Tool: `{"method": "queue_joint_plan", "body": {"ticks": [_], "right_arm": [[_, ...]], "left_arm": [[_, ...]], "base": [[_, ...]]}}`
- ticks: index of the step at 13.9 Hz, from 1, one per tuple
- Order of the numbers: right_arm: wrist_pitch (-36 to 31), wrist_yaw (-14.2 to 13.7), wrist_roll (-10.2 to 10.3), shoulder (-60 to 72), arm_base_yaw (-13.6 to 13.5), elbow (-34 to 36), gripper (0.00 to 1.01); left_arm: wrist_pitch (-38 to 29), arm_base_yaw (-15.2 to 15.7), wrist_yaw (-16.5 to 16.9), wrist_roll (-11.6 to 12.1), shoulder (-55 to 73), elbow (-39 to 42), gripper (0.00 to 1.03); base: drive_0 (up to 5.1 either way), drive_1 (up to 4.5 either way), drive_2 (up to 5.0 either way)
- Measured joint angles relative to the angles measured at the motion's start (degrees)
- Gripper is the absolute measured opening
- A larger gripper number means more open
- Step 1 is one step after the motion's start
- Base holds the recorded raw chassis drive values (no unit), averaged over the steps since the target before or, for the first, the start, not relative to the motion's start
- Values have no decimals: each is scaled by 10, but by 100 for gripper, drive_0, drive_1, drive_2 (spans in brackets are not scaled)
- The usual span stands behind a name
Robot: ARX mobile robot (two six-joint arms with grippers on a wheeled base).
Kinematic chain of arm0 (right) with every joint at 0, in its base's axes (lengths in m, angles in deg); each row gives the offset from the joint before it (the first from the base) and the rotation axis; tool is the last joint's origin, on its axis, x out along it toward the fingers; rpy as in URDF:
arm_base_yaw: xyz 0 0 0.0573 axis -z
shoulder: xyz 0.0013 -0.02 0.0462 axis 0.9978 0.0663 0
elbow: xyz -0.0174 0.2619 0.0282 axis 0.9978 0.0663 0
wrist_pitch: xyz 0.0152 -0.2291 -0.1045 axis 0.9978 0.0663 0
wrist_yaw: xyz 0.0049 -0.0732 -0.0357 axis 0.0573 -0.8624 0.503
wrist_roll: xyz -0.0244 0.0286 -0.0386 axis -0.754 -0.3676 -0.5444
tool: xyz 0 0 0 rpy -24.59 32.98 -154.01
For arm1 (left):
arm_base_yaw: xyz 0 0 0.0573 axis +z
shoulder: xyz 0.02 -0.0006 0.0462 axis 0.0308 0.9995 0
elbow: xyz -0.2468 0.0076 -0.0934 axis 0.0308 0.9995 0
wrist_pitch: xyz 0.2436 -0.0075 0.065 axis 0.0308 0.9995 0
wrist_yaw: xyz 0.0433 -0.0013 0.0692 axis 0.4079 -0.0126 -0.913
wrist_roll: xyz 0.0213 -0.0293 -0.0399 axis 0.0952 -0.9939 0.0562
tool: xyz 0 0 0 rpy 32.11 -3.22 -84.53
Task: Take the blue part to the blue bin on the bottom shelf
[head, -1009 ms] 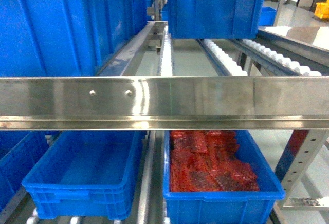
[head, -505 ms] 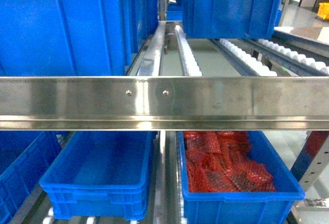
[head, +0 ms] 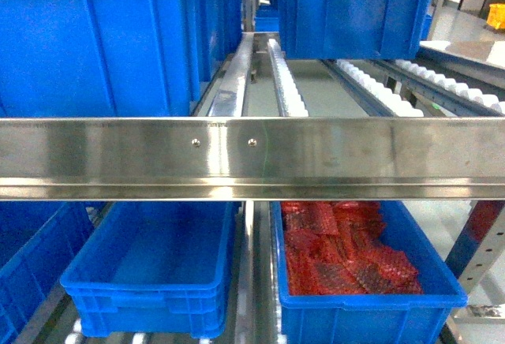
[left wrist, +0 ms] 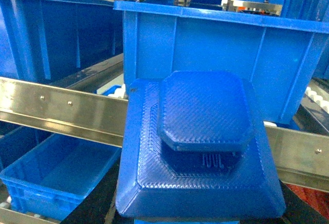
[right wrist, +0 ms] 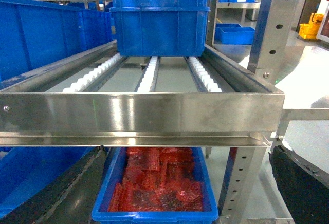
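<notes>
The blue part (left wrist: pixel 200 147), a ribbed square piece with a raised octagonal top, fills the left wrist view, and my left gripper (left wrist: pixel 199 218) is shut on it from below. It hangs in front of the rack's steel rail. Lower left of it, on the bottom shelf (head: pixel 246 281), sits an empty blue bin (left wrist: pixel 51 175), which the head view shows at the lower left (head: pixel 146 269). My right gripper (right wrist: pixel 185 183) is open and holds nothing, its dark fingers (right wrist: pixel 56 188) framing a bin of red parts (right wrist: pixel 154 183). Neither gripper shows in the head view.
A wide steel front rail (head: pixel 252 158) crosses the head view above the bottom shelf. Large blue crates (head: pixel 102 36) stand on the upper roller level. The bin of red parts (head: pixel 355 261) sits right of the empty bin. A perforated steel post (right wrist: pixel 247 183) stands at the right.
Since a second ago the rack has shifted to the right in the head view. Over the last half second nothing has moved.
</notes>
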Motion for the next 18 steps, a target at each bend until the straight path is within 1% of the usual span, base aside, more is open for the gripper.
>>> {"method": "queue_joint_plan", "body": {"ticks": [18], "right_arm": [[0, -2, 0, 0, 0, 0, 98]], "left_arm": [[0, 0, 0, 0, 0, 0, 43]], "base": [[0, 0, 0]]}}
